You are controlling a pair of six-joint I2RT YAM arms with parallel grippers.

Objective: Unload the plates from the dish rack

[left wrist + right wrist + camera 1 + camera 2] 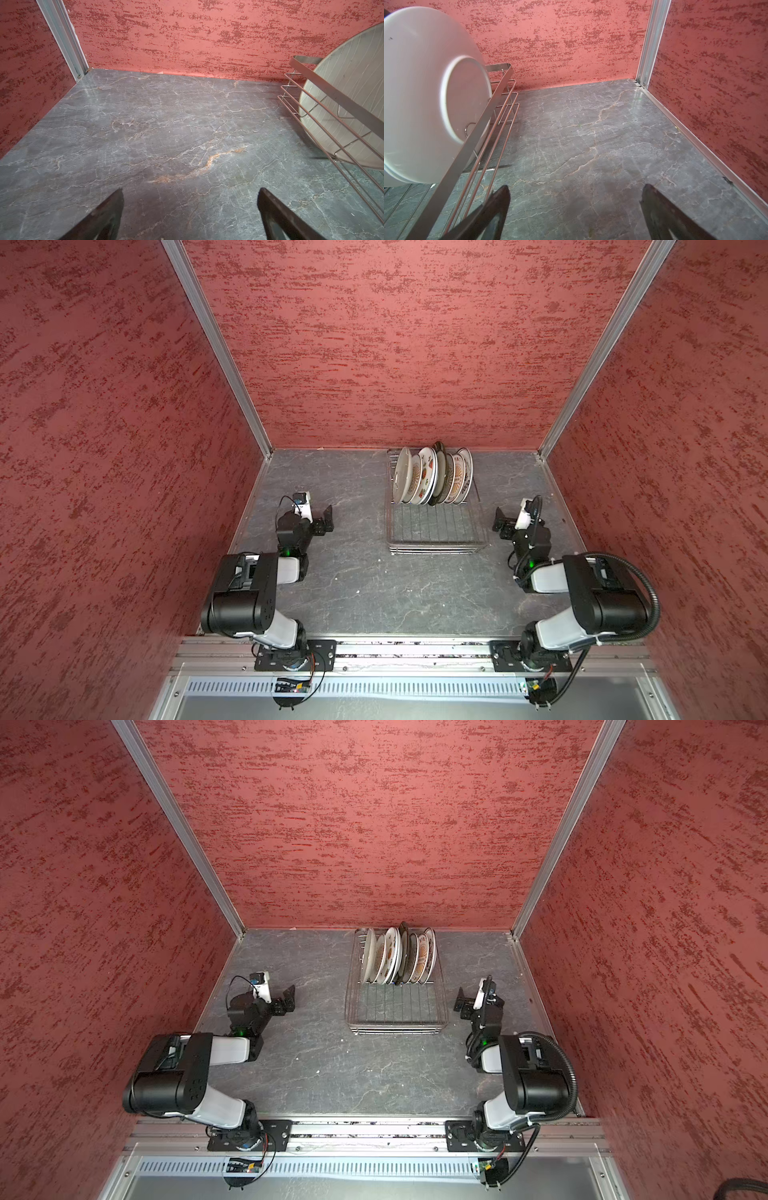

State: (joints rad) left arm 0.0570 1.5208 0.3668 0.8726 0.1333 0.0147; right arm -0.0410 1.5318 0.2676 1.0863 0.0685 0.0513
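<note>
We see the grey marbled table, and the left arm and right arm folded low over it, elbows bent, wrists pointing forward. The silver wire dish rack sits between the two sets of jaws, nearer the right ones. The plates stand on edge in its far half, beyond both jaws: cream, printed, one dark-rimmed. The left gripper and right gripper spread their jaws wide, holding nothing.
</note>
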